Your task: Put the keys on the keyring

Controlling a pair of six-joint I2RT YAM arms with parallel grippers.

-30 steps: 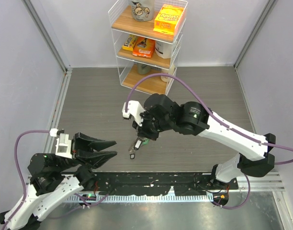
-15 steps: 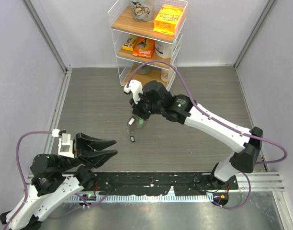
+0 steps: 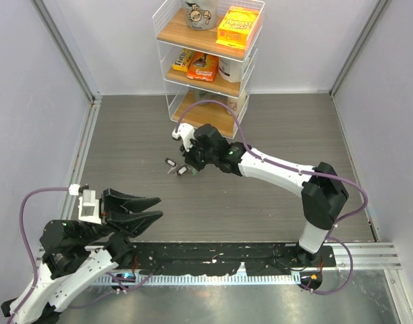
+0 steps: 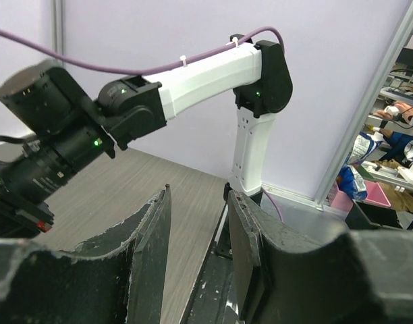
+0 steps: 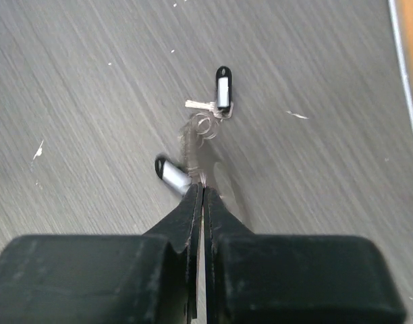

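Just in front of the shelf [image 3: 208, 75], the right gripper [image 5: 203, 192] is clenched on what looks like the keyring [image 5: 190, 145], its thin chain smeared by blur. The keys [image 5: 222, 91] are just beyond. So thin a pinch could slip, or a tug could scatter them. I can see the green end, but can't tell if either key is threaded. The left gripper [image 3: 160, 208], well away from the shelf, hangs half-spread and empty.

The table [image 3: 125, 142] is lit brightly and evenly from above, and only faint, soft shadows are cast. In the right wrist view the keyring [image 5: 191, 150] is smeared by motion blur, while the farther key [image 5: 222, 90] is rendered sharply.
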